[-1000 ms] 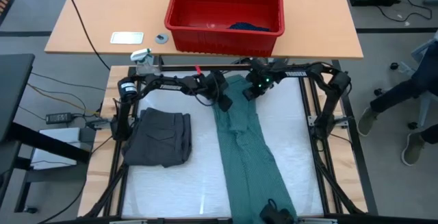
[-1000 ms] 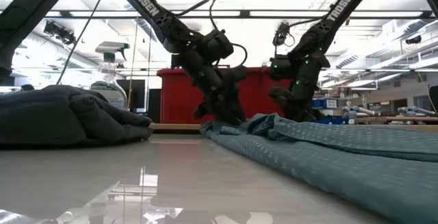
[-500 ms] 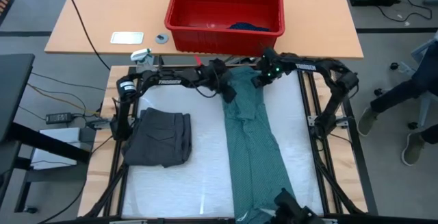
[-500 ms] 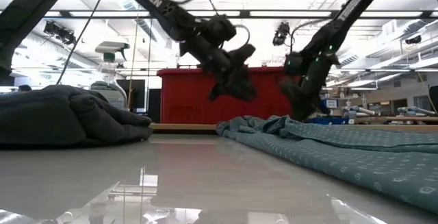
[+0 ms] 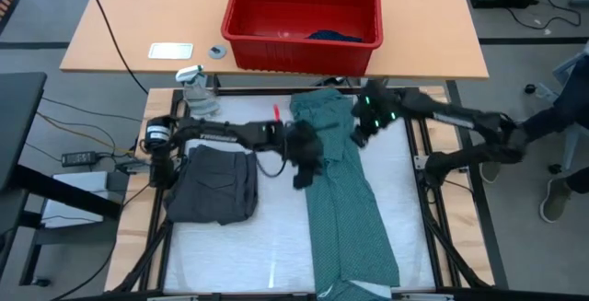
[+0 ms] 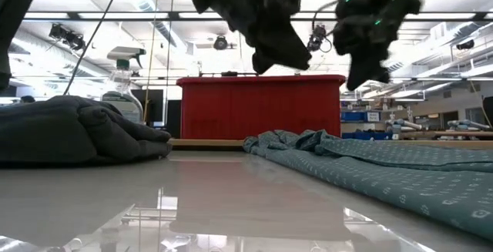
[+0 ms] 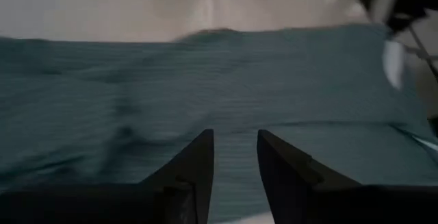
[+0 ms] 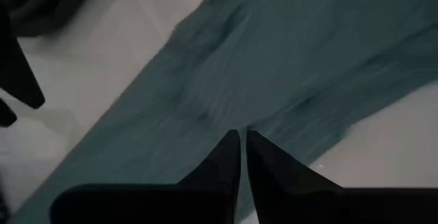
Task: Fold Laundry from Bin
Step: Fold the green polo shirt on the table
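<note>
Mid-fold: teal pair of trousers lies as a long strip down the counter, centre-right. My left end effector hovers over it, fingers slightly apart, empty; right end effector pressed together, empty. Next: grip the near end w/ both, fold toward far end.
</note>
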Available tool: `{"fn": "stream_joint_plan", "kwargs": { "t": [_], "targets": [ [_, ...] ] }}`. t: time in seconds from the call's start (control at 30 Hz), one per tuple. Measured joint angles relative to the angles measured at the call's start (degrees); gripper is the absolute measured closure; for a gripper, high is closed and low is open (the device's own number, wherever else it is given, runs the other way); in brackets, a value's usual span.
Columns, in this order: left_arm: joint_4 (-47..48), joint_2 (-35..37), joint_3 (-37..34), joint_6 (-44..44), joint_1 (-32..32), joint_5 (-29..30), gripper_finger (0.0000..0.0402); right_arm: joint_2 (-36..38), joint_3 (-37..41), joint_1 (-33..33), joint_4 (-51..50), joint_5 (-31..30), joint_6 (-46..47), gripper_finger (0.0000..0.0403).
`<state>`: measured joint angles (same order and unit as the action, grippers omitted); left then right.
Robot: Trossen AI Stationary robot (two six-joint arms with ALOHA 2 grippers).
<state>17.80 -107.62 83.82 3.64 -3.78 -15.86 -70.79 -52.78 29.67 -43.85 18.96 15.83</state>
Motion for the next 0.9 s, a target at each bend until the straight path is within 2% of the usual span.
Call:
{"fn": "stream_joint_plan", "kwargs": {
  "t": [0.13,0.23,0.4,0.5,0.63,0.73,0.9],
  "targets": [
    [-1.82,-0.08,-2.95,1.78,6.93,1.44,0.0285,8.73,7.39,-14.01,2.06,-2.81,14.01,0.0366],
    [-7.69,-0.26,-5.97,4.76,12.8,4.47,0.0285,13.69,11.46,-26.35,3.62,-6.47,24.16,0.0367],
    [-11.83,-0.48,-7.42,4.1,21.68,12.6,0.0285,15.51,13.67,-45.88,5.57,-13.91,30.86,0.0371],
    [-12.01,-1.3,-7.39,2.09,25.1,16.28,0.0285,12.73,13.67,-54.74,9.35,-15.94,33.81,0.0371],
    [-13.54,-3.59,-7.44,2.78,27.06,17.52,0.0285,6.09,13.39,-63.78,15.94,-17.06,36.34,0.0372],
    [-17.85,-5.41,-7.44,3.35,27.44,17.89,0.0285,-0.31,11.59,-69.13,16.64,-17.34,36.66,0.0371],
    [-24.49,-7.44,-7.43,-2.08,28.82,16.85,0.0264,-9.28,7.37,-74.88,18.13,-12.84,35.66,0.0341]
  ]
}}
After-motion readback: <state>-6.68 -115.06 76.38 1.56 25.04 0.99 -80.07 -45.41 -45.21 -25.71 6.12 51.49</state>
